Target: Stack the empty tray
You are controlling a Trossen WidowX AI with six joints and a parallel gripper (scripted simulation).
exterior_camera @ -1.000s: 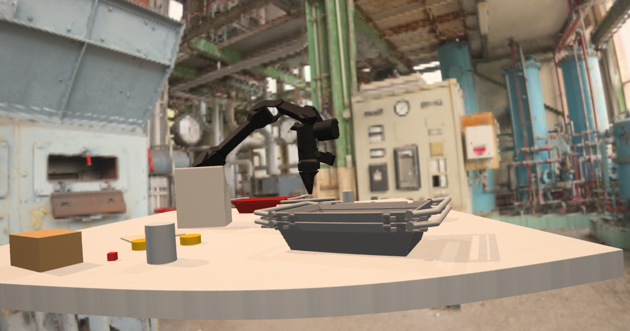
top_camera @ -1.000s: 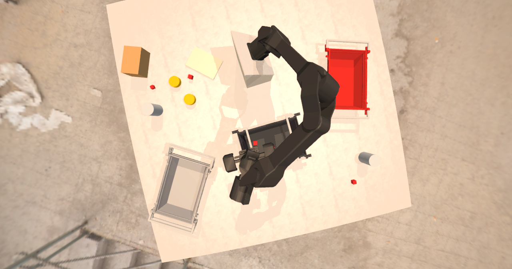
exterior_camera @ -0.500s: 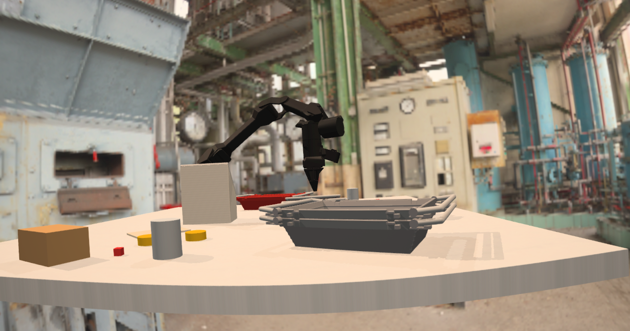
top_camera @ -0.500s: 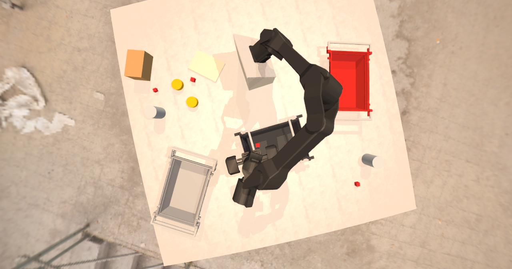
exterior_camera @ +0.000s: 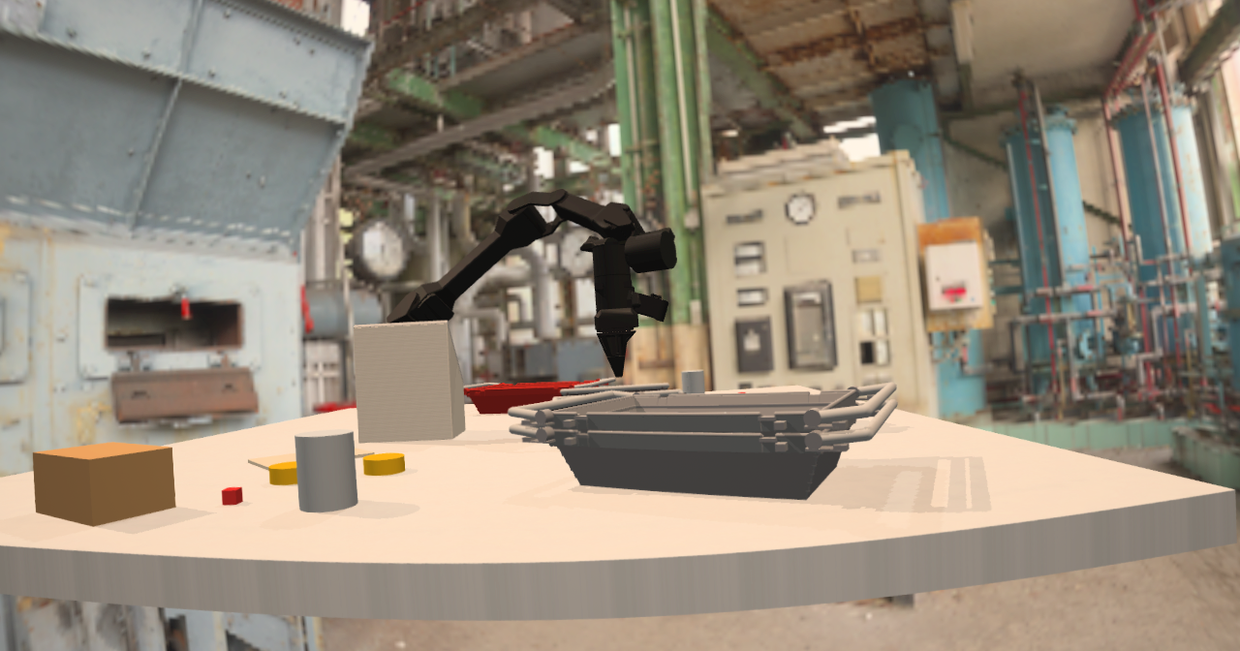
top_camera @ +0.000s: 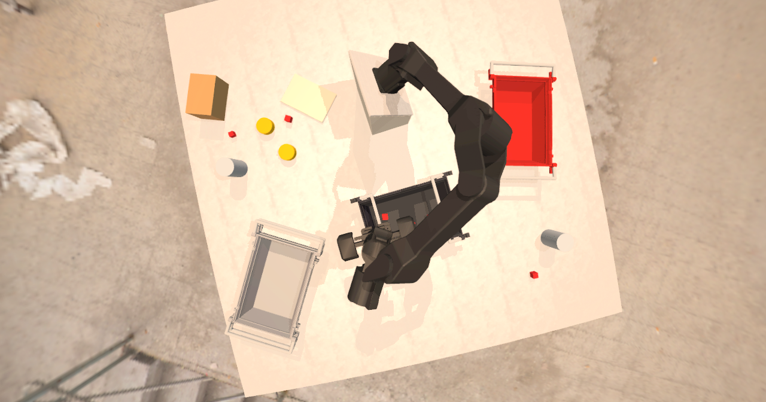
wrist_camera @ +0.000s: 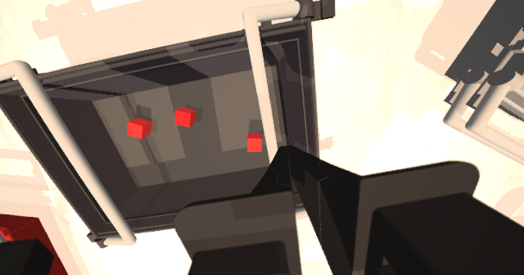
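The dark loaded tray (top_camera: 403, 196) (wrist_camera: 299, 103) holds small red blocks (top_camera: 381, 216) (wrist_camera: 185, 117). One pale wire bar (top_camera: 376, 209) (wrist_camera: 262, 83) crosses its top near one end, and the other bar (top_camera: 440, 189) (wrist_camera: 74, 152) crosses near the other end. My gripper (exterior_camera: 617, 375) (wrist_camera: 285, 151) is shut, its tips together over the first bar with nothing visible between them; they hide part of that bar. The light grey empty tray (top_camera: 260, 271) (exterior_camera: 685, 421) sits nested in a darker tray (exterior_camera: 694, 471), with bars out over the ends. The stack's edge shows in the wrist view.
A red tray (top_camera: 549, 126) (exterior_camera: 511, 398) stands on the far side of the arm. The arm's pedestal (exterior_camera: 403, 387), an orange box (top_camera: 200, 97) (exterior_camera: 104, 491), two grey cylinders (top_camera: 233, 167) (top_camera: 555, 240), yellow discs (top_camera: 265, 125) (top_camera: 286, 152), a pale plate (top_camera: 307, 99) and loose red cubes stand around.
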